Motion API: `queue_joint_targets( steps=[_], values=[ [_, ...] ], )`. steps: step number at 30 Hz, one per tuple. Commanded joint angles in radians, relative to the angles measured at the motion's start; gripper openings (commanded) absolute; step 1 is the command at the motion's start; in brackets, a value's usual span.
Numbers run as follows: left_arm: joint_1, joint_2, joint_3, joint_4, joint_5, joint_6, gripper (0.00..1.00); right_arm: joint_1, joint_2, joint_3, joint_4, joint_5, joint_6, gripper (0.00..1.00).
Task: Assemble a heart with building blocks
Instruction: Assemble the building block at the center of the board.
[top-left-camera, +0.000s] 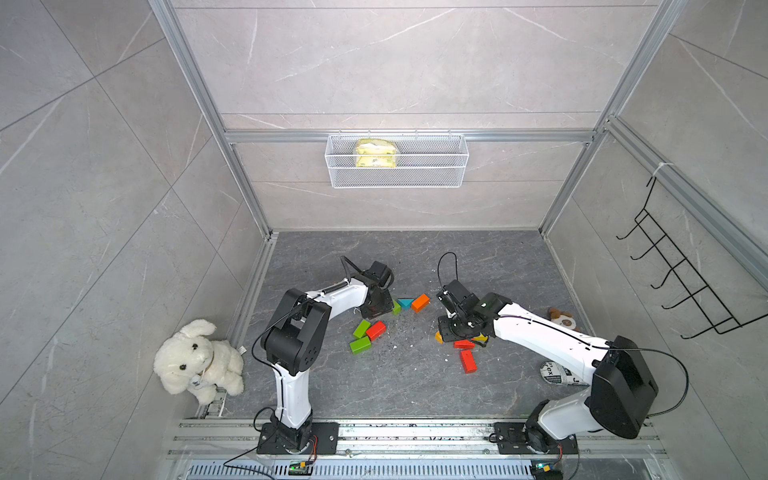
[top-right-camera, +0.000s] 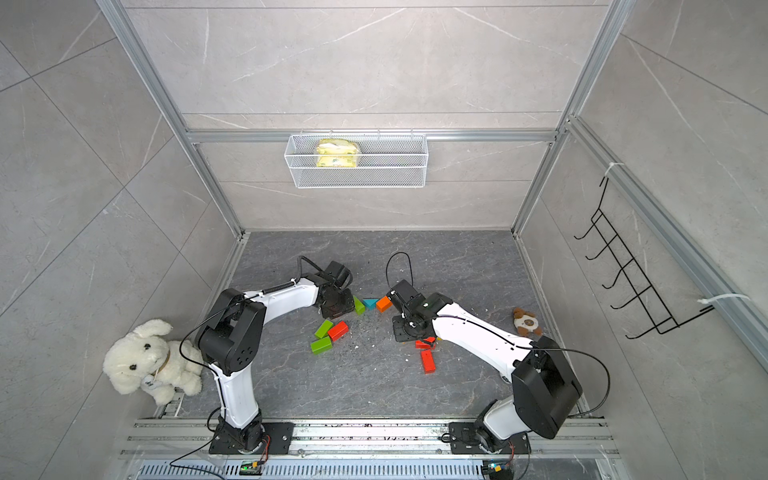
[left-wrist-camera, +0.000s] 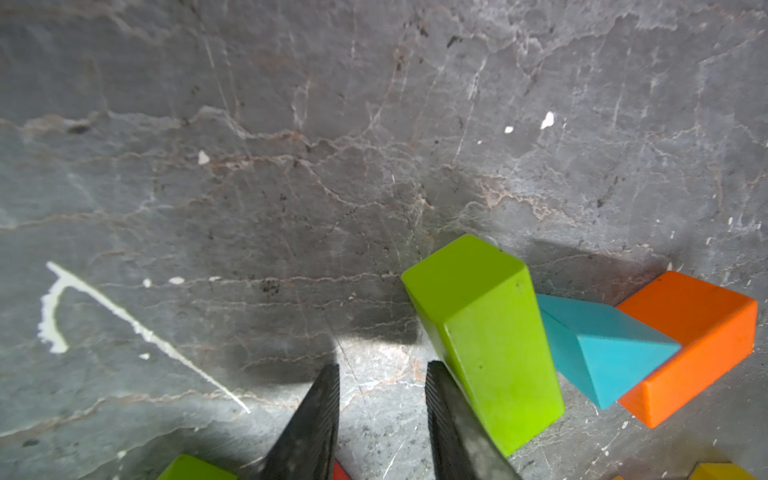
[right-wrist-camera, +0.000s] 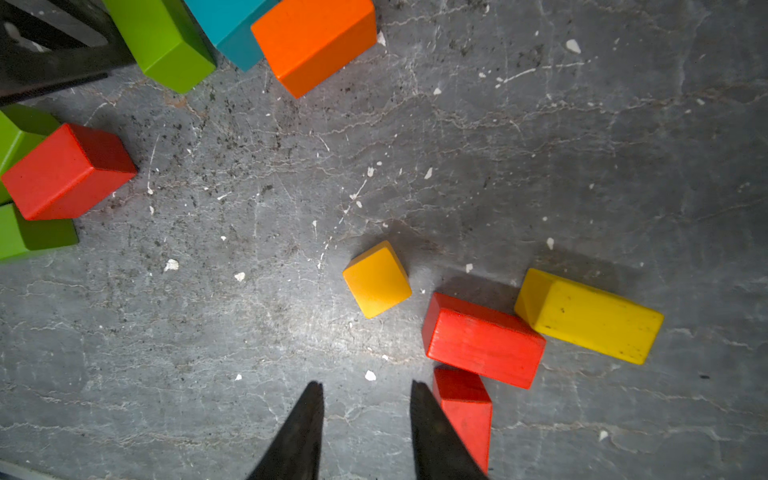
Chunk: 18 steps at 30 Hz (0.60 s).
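Note:
The building blocks lie in loose groups on the dark floor. A green bar (left-wrist-camera: 486, 332), the teal triangle (left-wrist-camera: 602, 345) and an orange bar (left-wrist-camera: 698, 332) touch in a row. My left gripper (left-wrist-camera: 382, 365) is open over bare floor, one finger close against that green bar. In both top views two more green bars (top-left-camera: 360, 336) and a red bar (top-left-camera: 376, 330) sit nearer the front. My right gripper (right-wrist-camera: 366, 384) is open and empty, beside a red bar (right-wrist-camera: 465, 411). Just past it lie another red bar (right-wrist-camera: 482, 340), a yellow bar (right-wrist-camera: 588, 316) and the orange-yellow cube (right-wrist-camera: 376, 279). No closed heart outline shows.
A white plush dog (top-left-camera: 195, 361) sits at the left wall. A small brown plush (top-left-camera: 561, 318) and a printed pouch (top-left-camera: 555, 374) lie by the right arm. A wire basket (top-left-camera: 397, 160) hangs on the back wall, a black hook rack (top-left-camera: 681, 266) on the right wall.

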Motion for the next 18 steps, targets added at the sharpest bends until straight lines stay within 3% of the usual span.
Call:
queue_joint_targets(
  steps=[1, 18],
  values=[
    [-0.002, 0.005, 0.031, 0.008, 0.023, 0.007, 0.39, 0.006, 0.001, -0.008, -0.001, -0.006, 0.016, 0.38],
    [-0.003, 0.003, 0.021, 0.030, 0.035, -0.019, 0.41, 0.006, 0.003, 0.002, -0.009, -0.005, 0.014, 0.38]
  ],
)
